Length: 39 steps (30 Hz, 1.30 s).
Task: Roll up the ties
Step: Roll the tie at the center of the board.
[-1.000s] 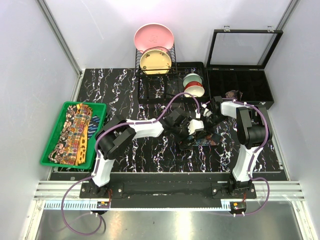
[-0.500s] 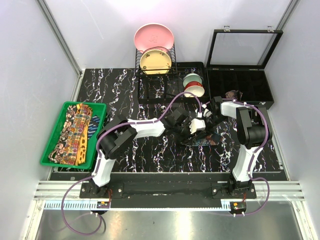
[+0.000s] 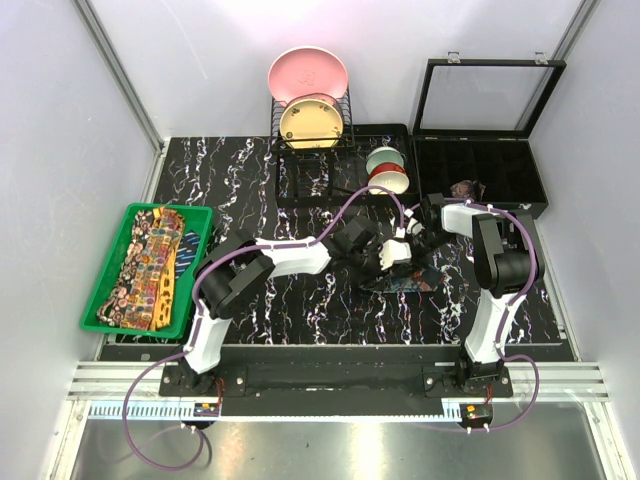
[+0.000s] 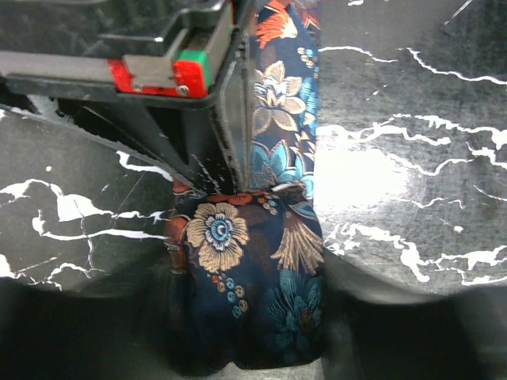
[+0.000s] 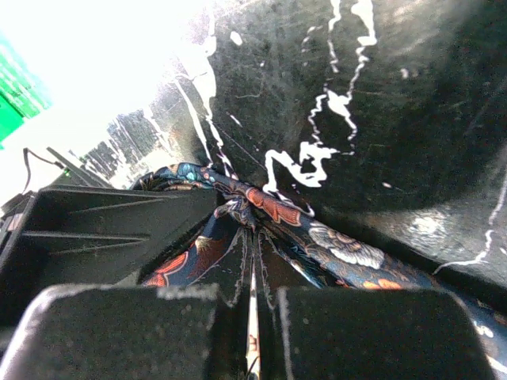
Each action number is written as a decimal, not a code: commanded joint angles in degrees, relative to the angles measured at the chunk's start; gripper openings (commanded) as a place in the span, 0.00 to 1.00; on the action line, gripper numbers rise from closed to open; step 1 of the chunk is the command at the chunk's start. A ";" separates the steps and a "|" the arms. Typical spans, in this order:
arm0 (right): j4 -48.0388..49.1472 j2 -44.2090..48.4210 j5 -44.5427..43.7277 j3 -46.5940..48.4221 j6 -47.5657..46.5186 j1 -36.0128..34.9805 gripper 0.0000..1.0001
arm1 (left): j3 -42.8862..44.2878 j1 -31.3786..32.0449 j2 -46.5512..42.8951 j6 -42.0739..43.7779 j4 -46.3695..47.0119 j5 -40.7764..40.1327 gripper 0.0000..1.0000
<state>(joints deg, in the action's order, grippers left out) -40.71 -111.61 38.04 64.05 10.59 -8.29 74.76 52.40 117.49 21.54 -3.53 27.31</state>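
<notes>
Dark-blue floral tie point(image 4: 273, 150) gripped twice: L gripper point(image 4: 249, 332) clamped on folded end, R gripper point(image 5: 252, 297) pinched shut on strip. Strip to be kept taut, roll turned evenly.

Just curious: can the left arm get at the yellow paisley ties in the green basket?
Probably, once free: the green plastic basket lies uncovered beside its base, but its jaws hold the dark floral necktie.

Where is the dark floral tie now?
Top view: the dark floral tie lies right of centre on the marbled table, nearer than the stacked bowls, gripped by left gripper and right gripper.
</notes>
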 commanded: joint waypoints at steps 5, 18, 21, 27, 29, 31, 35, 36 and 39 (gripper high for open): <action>-2.16 2.54 7.20 1.77 -4.33 3.27 0.20 | 0.83 1.12 1.34 3.59 -4.38 -4.37 0.26; -8.42 7.46 19.88 0.90 -9.36 5.66 0.52 | 0.56 1.12 1.60 5.35 -6.14 -6.30 0.27; -7.90 6.94 19.62 -0.41 -10.32 5.75 0.50 | 0.74 1.12 1.77 5.36 -6.14 -6.13 0.28; -6.84 4.83 16.98 -1.73 -12.79 5.13 0.47 | 1.17 1.12 1.95 5.18 -5.96 -5.34 0.31; -6.14 4.65 16.80 -2.00 -12.53 4.87 0.45 | 1.35 1.12 2.13 5.18 -5.96 -5.34 0.32; -5.17 4.30 16.10 -2.18 -12.26 4.08 0.42 | 1.44 1.12 2.04 5.18 -5.96 -5.42 0.33; -3.33 3.25 15.05 -2.79 -11.29 3.20 0.36 | 1.44 1.04 2.04 4.83 -5.87 -4.99 0.35; -2.98 2.90 14.61 -2.70 -11.12 3.11 0.19 | 1.53 1.12 2.04 4.74 -5.87 -4.99 0.36; -3.85 2.54 12.76 -2.18 -10.86 3.11 0.00 | 1.53 1.12 1.78 4.39 -5.87 -5.07 0.36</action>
<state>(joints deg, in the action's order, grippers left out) -45.69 -108.07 54.28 61.73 0.10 -4.29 75.79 53.30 117.49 25.63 -6.35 24.32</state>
